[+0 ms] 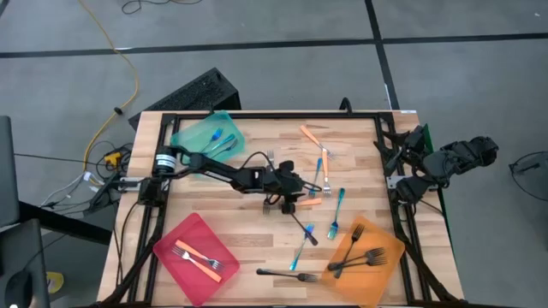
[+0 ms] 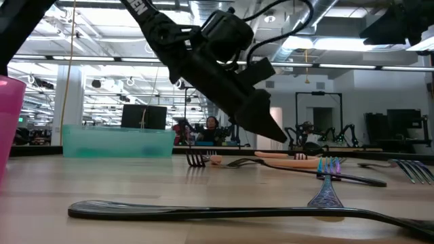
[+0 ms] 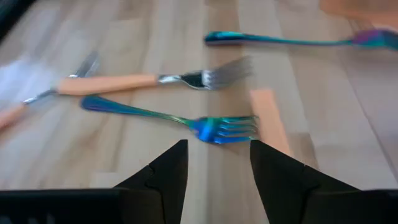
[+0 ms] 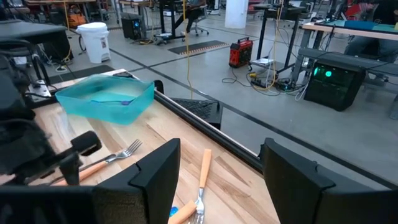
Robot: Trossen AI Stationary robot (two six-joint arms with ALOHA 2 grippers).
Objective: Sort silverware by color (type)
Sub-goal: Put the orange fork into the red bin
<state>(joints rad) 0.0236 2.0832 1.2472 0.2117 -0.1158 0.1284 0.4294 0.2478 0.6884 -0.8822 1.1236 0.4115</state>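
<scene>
left gripper point(image 3: 214, 163) hovering mid-table, fingers apart, nothing between them | blue fork point(image 3: 180, 121) lying just ahead of the tips, long axis crosswise to the gap, tines nearest it | orange-handled fork point(image 3: 134, 82) lying beyond, roughly parallel | right gripper point(image 4: 219, 163) waiting over the right side of the table, fingers spread, farther off

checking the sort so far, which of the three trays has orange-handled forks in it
The red tray at the table's near-left corner: orange-handled forks lie in it. The teal tray holds blue forks, and the orange tray holds black forks.
</scene>
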